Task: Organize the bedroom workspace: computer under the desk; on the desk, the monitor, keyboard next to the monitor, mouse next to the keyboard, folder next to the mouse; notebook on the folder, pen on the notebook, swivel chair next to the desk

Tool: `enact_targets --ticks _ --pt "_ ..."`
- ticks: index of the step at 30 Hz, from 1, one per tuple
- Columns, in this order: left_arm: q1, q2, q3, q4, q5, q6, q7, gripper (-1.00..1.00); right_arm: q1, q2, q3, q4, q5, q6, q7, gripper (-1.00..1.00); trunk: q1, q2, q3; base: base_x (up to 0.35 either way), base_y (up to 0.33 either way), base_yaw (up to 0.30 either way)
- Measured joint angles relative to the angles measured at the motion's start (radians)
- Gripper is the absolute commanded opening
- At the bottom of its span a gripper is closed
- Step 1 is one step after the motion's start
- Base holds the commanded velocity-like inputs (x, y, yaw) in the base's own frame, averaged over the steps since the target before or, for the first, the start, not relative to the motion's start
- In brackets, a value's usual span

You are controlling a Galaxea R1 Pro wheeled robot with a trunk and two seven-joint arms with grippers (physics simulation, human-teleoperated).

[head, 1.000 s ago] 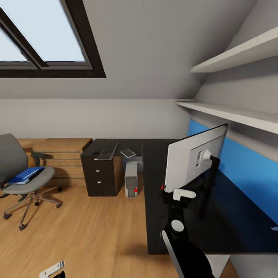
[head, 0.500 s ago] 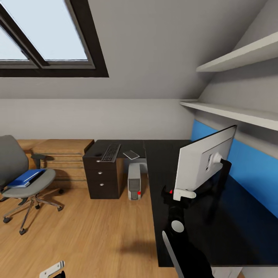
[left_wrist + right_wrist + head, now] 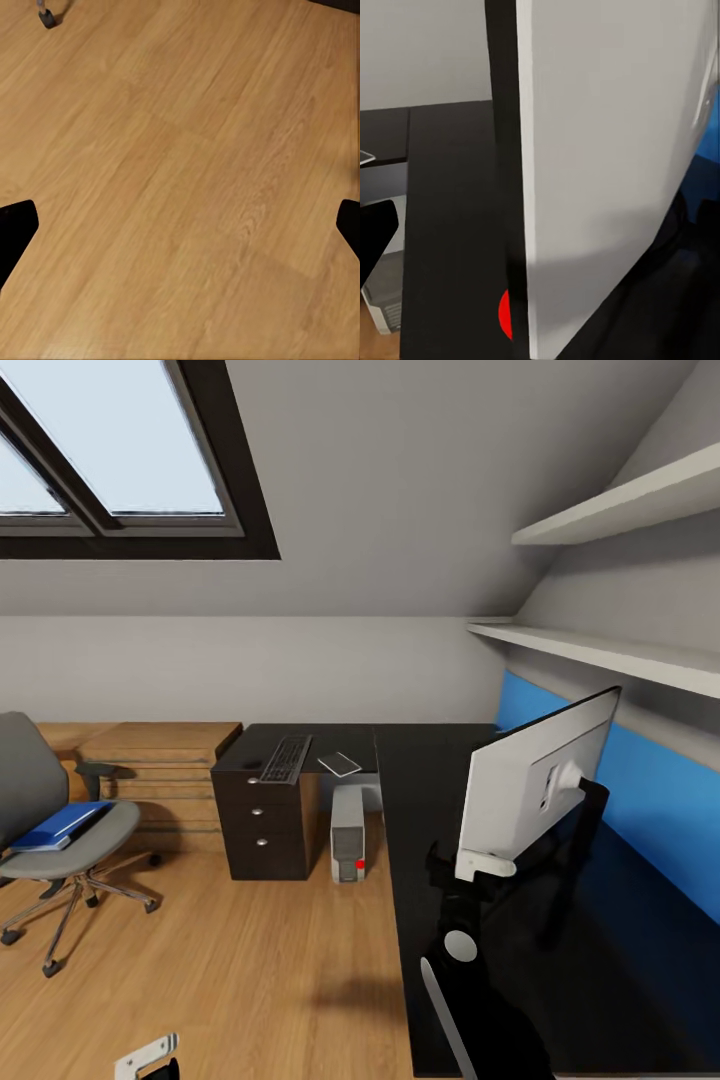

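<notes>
While the right gripper point(image 3: 487, 863) stood open around the near edge of the monitor point(image 3: 535, 785) at centre right of the head view, the screen stood tilted above the black worktop point(image 3: 470, 920), its white back facing the camera. The left gripper point(image 3: 150, 1057) showed at the bottom left over the wooden floor point(image 3: 250, 970), its jaws spread wide and holding nothing. Farther back on the worktop, near the frame's centre, lay the keyboard point(image 3: 285, 758) with the notebook point(image 3: 340, 764) just beside it. The computer point(image 3: 347, 845) stood on the floor under the worktop. At the left edge, the swivel chair point(image 3: 45, 830) carried the blue folder point(image 3: 55, 828) on its seat.
</notes>
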Motion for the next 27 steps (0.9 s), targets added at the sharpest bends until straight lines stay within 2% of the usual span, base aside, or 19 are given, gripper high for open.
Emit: enact_targets --ticks 6,17,27 --pt "0.000 0.000 -0.020 0.016 0.001 -0.001 0.000 1.00 0.000 0.000 -0.004 0.001 0.000 0.000 -0.010 1.00 0.000 0.000 0.000 0.006 0.000 0.000" --pt "0.000 0.000 -0.024 0.028 0.001 -0.001 0.000 1.00 0.000 0.000 -0.009 0.001 0.000 0.001 -0.017 1.00 0.000 0.000 0.000 0.007 0.000 0.000" --pt "0.000 -0.001 -0.023 0.029 0.001 -0.003 0.000 1.00 0.000 0.000 -0.025 0.001 0.000 0.001 -0.021 1.00 0.000 0.000 0.000 0.167 0.000 0.000"
